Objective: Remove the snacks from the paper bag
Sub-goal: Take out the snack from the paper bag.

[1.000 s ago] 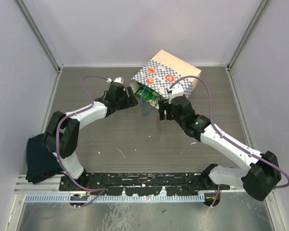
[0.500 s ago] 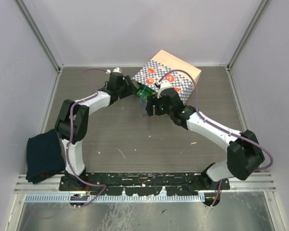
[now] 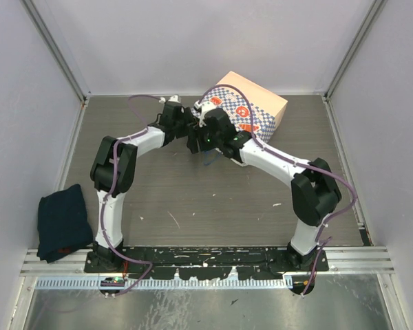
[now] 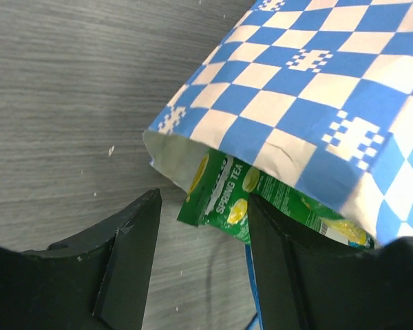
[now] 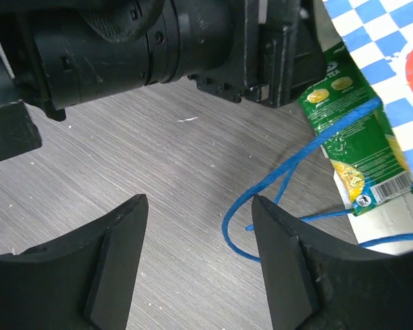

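The paper bag [image 3: 251,110] lies on its side at the far middle of the table, blue-and-white checkered [image 4: 310,89], its mouth facing left. A green snack packet [image 4: 224,196] pokes out of that mouth. My left gripper [image 4: 203,201] is open around the packet's corner, its right finger against the packet. My right gripper [image 5: 199,201] is open well above the table, with only a loop of the bag's blue cord handle [image 5: 261,199] near its right finger. The same green snack packet [image 5: 351,137] lies to its upper right. In the top view both grippers, left [image 3: 190,129] and right [image 3: 195,143], crowd the bag's mouth and hide it.
A dark blue cloth [image 3: 63,220] lies at the near left by the wall. The left arm's black wrist [image 5: 158,48] fills the space right ahead of the right gripper. Enclosure walls close in the far side and both flanks; a metal rail [image 3: 206,258] runs along the near edge.
Both arms have moved in to the bag's mouth, the right one swinging left and away from me. The left jaws have narrowed around the green packet's corner; the right jaws narrowed slightly.
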Tool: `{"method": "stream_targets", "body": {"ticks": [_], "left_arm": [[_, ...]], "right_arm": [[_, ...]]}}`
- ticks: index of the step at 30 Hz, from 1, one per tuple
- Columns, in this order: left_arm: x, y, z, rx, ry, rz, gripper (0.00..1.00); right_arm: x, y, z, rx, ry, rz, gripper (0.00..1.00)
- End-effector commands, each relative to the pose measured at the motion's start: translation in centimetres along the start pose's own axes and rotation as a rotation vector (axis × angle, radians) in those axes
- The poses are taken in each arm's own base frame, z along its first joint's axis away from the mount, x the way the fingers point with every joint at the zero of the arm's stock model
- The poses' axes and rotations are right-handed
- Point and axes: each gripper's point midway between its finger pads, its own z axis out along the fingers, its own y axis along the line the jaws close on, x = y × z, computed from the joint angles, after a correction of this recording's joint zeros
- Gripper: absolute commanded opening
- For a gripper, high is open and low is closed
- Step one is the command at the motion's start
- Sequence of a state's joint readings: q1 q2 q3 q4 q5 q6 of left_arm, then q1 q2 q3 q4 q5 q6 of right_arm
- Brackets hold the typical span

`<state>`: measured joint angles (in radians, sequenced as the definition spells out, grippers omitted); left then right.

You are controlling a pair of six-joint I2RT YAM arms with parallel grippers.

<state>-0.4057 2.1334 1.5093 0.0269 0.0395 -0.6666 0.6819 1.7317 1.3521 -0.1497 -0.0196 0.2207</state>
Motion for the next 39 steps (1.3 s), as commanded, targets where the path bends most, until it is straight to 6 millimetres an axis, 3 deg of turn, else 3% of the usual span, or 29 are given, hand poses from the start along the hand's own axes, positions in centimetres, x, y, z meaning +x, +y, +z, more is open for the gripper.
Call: {"method": "stream_targets", "body": {"ticks": [1, 5, 8, 10, 14, 17, 28, 33, 39], "left_arm": [[-2.4, -1.7, 0.7, 0.044, -0.052, 0.061, 0.54], [-2.3, -1.8, 1.4, 0.045, -0.04, 0.073, 0.51], [-1.9, -1.9, 1.8, 0.058, -0.024, 0.074, 0.42], [-1.6, -2.0, 1.8, 0.069, -0.013, 0.074, 0.32], [-1.1, -2.2, 1.4, 0.086, 0.007, 0.077, 0.11], [-1.3, -2.3, 0.4, 0.088, 0.001, 0.083, 0.0], [-2.0, -1.5, -5.5, 0.049, -0.038, 0.159, 0.0], [-1.8, 0.9, -10.2, 0.018, -0.047, 0.123, 0.0], [-2.2, 7.3, -15.0, -0.129, -0.067, -0.016, 0.0]], "right_arm": [[-0.9, 1.1, 0.8, -0.034, 0.024, 0.01, 0.66], [-0.4, 1.2, 1.1, -0.035, 0.043, 0.015, 0.62], [0.1, 1.1, 1.2, -0.028, 0.058, 0.015, 0.53], [0.3, 1.0, 1.1, -0.028, 0.064, 0.014, 0.4], [-0.2, 1.3, 0.3, -0.039, 0.047, 0.012, 0.02], [-1.0, 1.4, -0.5, -0.042, 0.023, 0.005, 0.01], [-4.9, 0.1, -3.5, -0.018, -0.083, 0.023, 0.0], [-5.7, -1.2, -4.1, 0.004, -0.106, 0.05, 0.0], [-6.3, -2.2, -3.7, 0.008, -0.127, 0.099, 0.0]]}}
